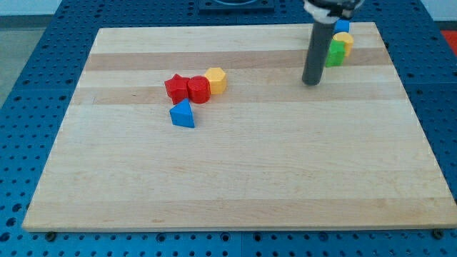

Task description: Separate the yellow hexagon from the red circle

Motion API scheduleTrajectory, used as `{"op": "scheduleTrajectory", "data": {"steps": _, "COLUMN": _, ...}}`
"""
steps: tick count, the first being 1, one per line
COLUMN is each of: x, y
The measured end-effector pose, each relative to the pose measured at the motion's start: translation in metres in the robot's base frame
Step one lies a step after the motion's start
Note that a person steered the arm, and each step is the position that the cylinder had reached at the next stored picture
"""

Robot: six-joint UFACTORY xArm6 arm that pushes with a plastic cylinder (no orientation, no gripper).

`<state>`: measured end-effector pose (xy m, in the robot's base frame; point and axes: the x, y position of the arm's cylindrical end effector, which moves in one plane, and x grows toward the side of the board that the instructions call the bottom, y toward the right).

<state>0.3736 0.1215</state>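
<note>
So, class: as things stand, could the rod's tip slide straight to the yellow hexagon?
Probably yes. My tip sits to the view's right of the yellow hexagon, with bare board between. The red circle touches the hexagon's far side, out of the way.

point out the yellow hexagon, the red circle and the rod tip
yellow hexagon block [216, 80], camera view, its top face
red circle block [198, 89], camera view, its top face
my tip [310, 83], camera view, the dark rod's very end

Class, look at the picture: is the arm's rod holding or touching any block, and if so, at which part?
Nothing is held. My tip rests on bare board, apart from the yellow hexagon and red circle, which touch each other.
</note>
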Motion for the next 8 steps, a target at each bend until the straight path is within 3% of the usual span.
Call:
{"op": "scheduleTrajectory", "data": {"steps": 2, "x": 0.039, "y": -0.097}}
{"op": "scheduleTrajectory", "data": {"steps": 3, "x": 0.039, "y": -0.135}}
{"op": "scheduleTrajectory", "data": {"steps": 8, "x": 0.0, "y": -0.196}}
